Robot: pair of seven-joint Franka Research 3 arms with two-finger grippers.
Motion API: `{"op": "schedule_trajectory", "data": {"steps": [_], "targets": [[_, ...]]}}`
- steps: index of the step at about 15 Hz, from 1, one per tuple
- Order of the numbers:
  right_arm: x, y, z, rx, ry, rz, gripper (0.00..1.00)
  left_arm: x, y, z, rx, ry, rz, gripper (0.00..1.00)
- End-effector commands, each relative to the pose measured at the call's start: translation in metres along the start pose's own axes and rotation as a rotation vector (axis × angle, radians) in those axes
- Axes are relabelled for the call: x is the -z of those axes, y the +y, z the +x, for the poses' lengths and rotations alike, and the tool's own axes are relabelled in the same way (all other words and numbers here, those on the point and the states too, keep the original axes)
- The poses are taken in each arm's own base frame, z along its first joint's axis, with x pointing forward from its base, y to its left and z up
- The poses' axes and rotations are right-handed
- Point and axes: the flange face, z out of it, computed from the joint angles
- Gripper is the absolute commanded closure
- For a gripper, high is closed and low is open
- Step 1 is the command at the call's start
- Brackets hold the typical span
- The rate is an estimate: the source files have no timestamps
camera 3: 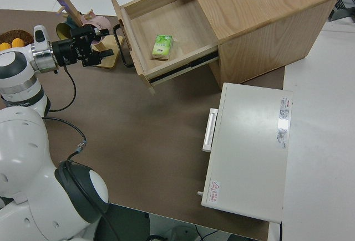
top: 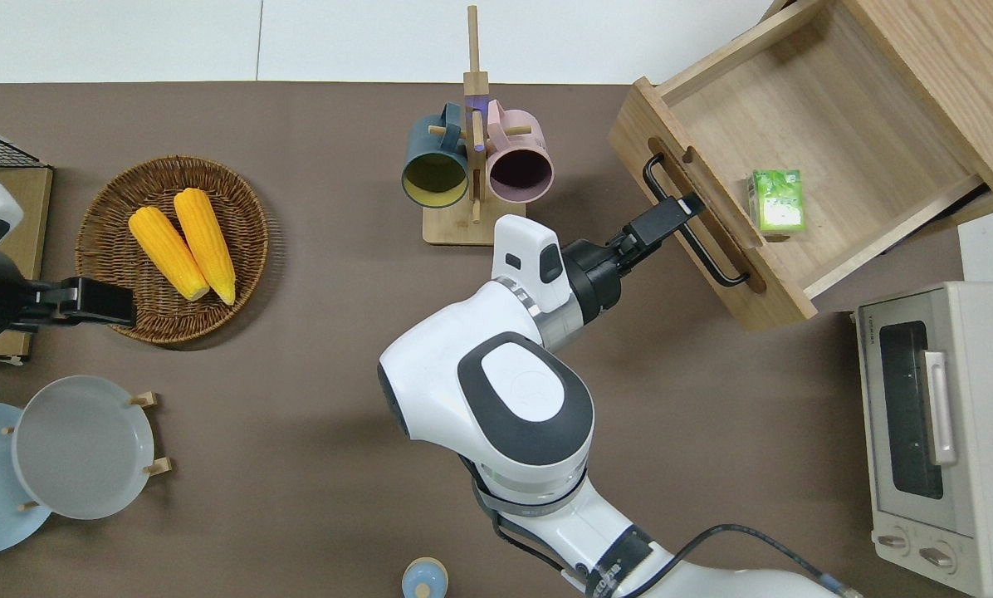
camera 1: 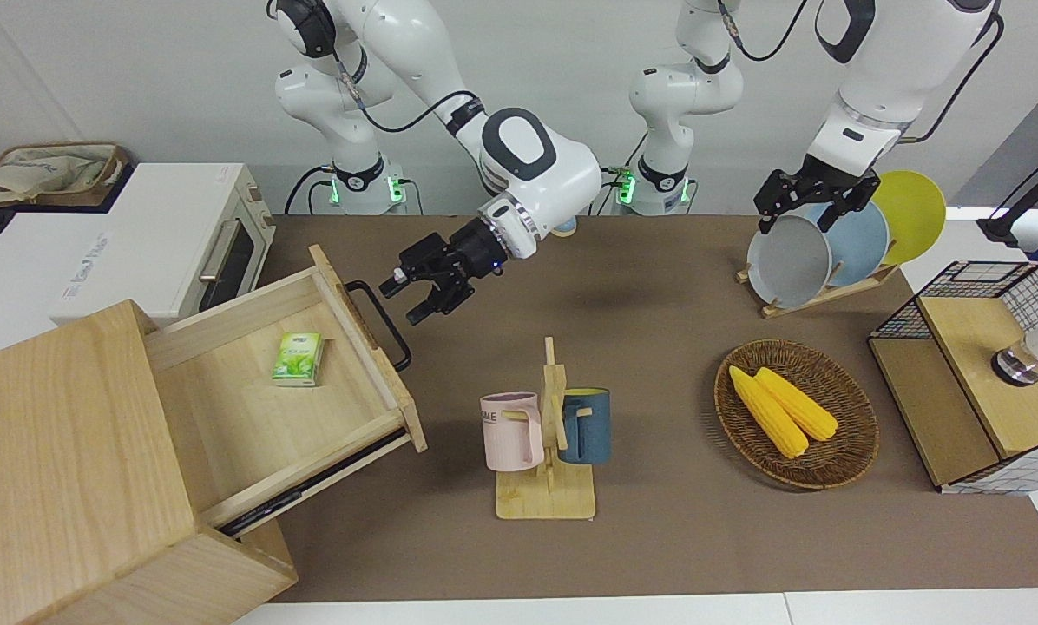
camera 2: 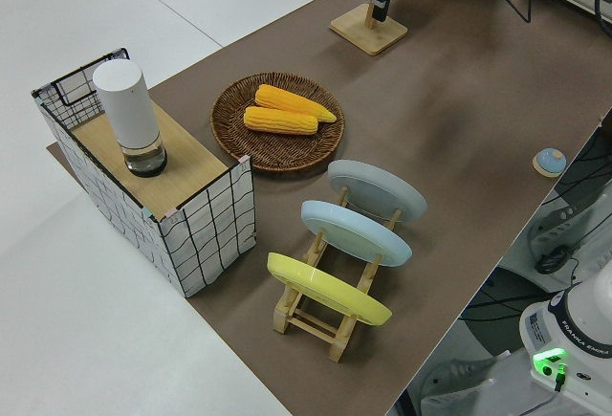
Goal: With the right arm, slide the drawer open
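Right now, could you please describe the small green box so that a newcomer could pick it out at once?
Find the large pale wooden cabinet at the right arm's end of the table; its wide drawer is pulled out. The small green box lies flat on the drawer floor, close to the front panel with the black bar handle. It is the only thing in the drawer, and the only green item.

Brown table [camera 1: 658, 286] with cabinet [camera 1: 76, 469], mug rack [camera 1: 545, 499], basket [camera 1: 797, 412] (corn inside), plate rack [camera 1: 818, 295], perhaps a toaster oven [camera 1: 163, 243].
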Motion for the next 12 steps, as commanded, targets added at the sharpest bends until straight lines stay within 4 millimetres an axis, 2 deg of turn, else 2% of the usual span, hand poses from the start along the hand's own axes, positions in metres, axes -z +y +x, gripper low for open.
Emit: {"op": "schedule_trajectory", "data": {"steps": [1, 3, 8, 12], "targets": [[0.011, 0.021, -0.007, -0.052, 0.012, 0.099, 0.015, 0.005, -0.001, -0.003, -0.007, 0.005, 0.013, 0.0], [0.014, 0.041, -0.015, -0.08, 0.007, 0.173, 0.015, 0.004, -0.001, -0.003, -0.007, 0.004, 0.013, 0.0], [0.008, 0.089, -0.036, -0.141, -0.022, 0.291, 0.015, 0.004, -0.001, -0.003, -0.009, 0.004, 0.013, 0.0], [0.01, 0.116, -0.05, -0.201, -0.046, 0.405, 0.015, 0.005, -0.001, -0.003, -0.007, 0.005, 0.013, 0.0]]}}
